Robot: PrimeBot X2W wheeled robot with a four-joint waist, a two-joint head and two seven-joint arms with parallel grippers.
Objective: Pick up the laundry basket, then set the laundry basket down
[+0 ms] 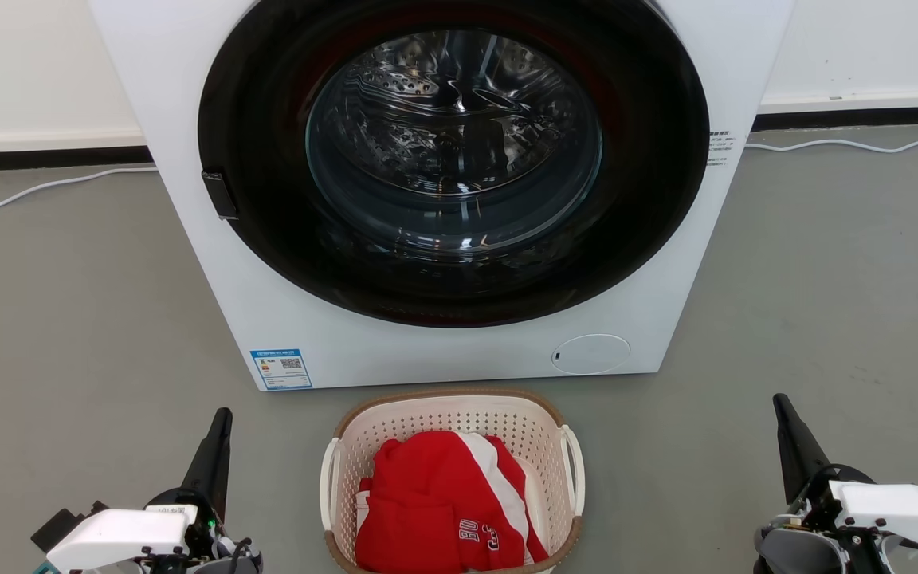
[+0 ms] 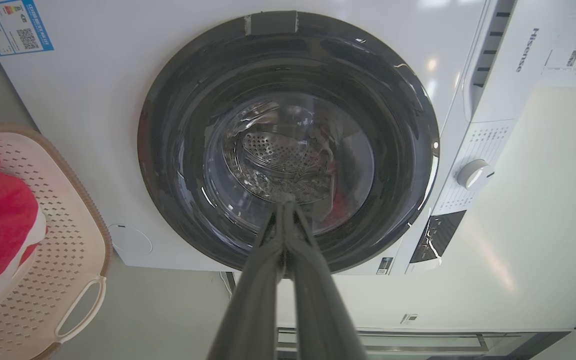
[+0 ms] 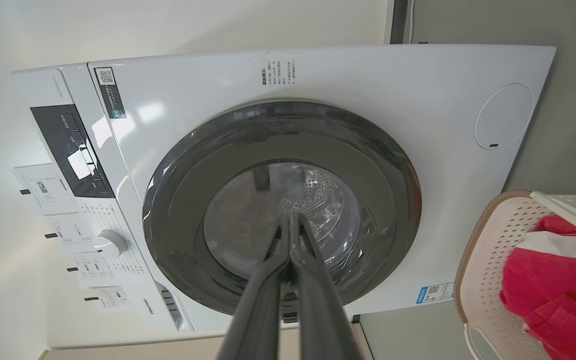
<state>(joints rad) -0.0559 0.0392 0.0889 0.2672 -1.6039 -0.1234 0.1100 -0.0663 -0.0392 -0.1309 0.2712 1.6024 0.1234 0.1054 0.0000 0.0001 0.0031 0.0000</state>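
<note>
- Head view: the laundry basket (image 1: 443, 416) sits on the grey floor (image 1: 68, 319), just in front of the washing machine (image 1: 459, 359) and about midway between my two grippers.
- A red and white garment (image 1: 427, 502) lies piled inside the basket.
- My left gripper (image 1: 222, 416) is at lower left and my right gripper (image 1: 779, 401) at lower right. Both point up the view toward the machine and sit well apart from the basket sides. Each reads as a single dark blade here.
- The drum shows through the round door glass (image 1: 453, 143). A white cable (image 1: 29, 190) runs along the floor by the wall.
- Left wrist view: the left gripper is closed tip to tip with nothing between the fingers, aimed at the door glass.
- The basket is at this view's left edge. One white loop handle (image 2: 80, 310) is visible, clear of my fingers.
- Right wrist view: the right gripper is also closed tip to tip and empty, again lined up on the door glass.
- The basket is in this view's lower right corner with the red garment inside, not touching the gripper. The control dial (image 3: 110, 243) is at left.
</note>
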